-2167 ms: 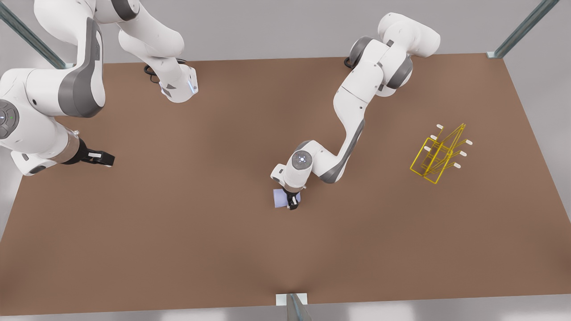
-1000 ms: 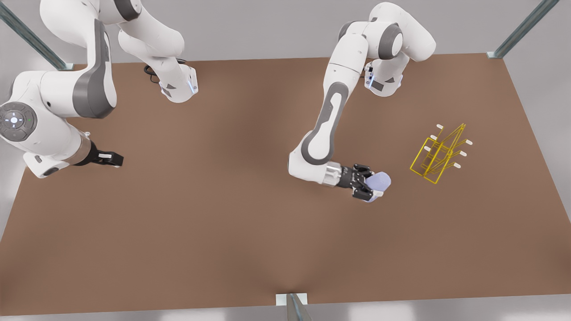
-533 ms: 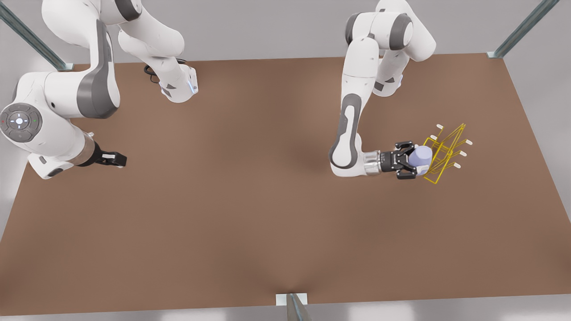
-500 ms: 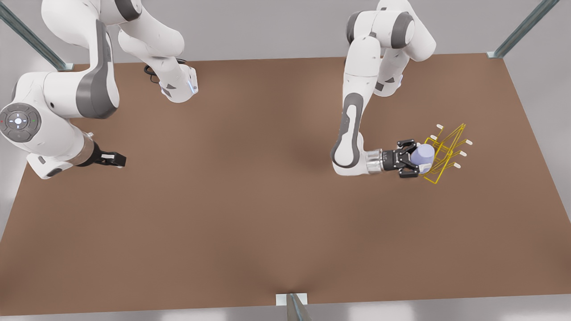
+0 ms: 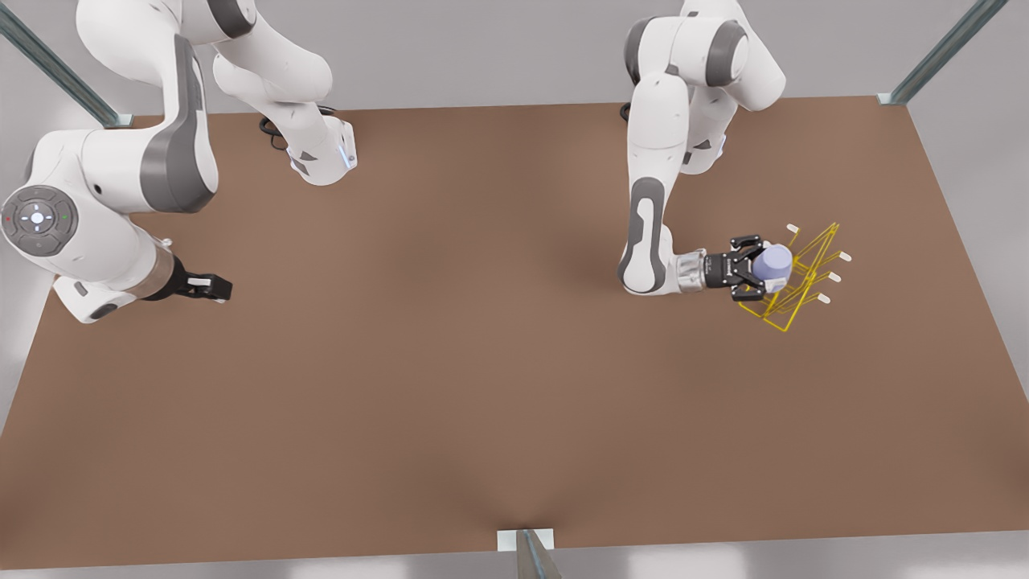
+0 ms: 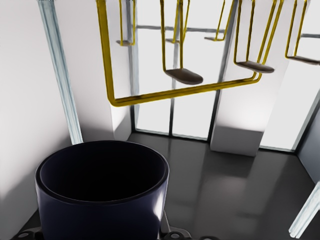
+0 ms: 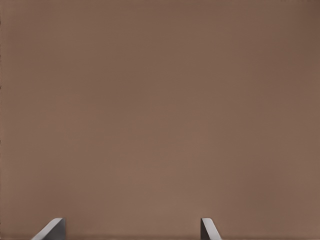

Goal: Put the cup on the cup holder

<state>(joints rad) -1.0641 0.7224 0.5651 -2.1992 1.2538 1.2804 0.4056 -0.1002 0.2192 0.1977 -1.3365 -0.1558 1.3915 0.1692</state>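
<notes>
The pale lavender cup (image 5: 774,259) is upside down in the air, with my left gripper (image 5: 757,268) shut on it at the front view's right. Its closed end points up, and it overlaps the yellow wire cup holder's near side among the white-tipped pegs (image 5: 834,277). In the left wrist view the cup (image 6: 102,190) looks dark, its open mouth faces the camera, and the holder's yellow frame (image 6: 175,94) with a peg (image 6: 185,76) lies just beyond it. My right gripper (image 5: 217,287) (image 7: 131,230) waits open above the table at the front view's left.
The brown table (image 5: 450,386) has two arm bases at its far edge (image 5: 321,157) (image 5: 699,149). Metal frame posts stand at the far corners (image 5: 940,52) and at the near edge's middle (image 5: 526,551).
My left gripper carried the cup from the table's middle toward the front view's right, turning it upside down, and now holds it against the holder. The right gripper only drifted slightly.
</notes>
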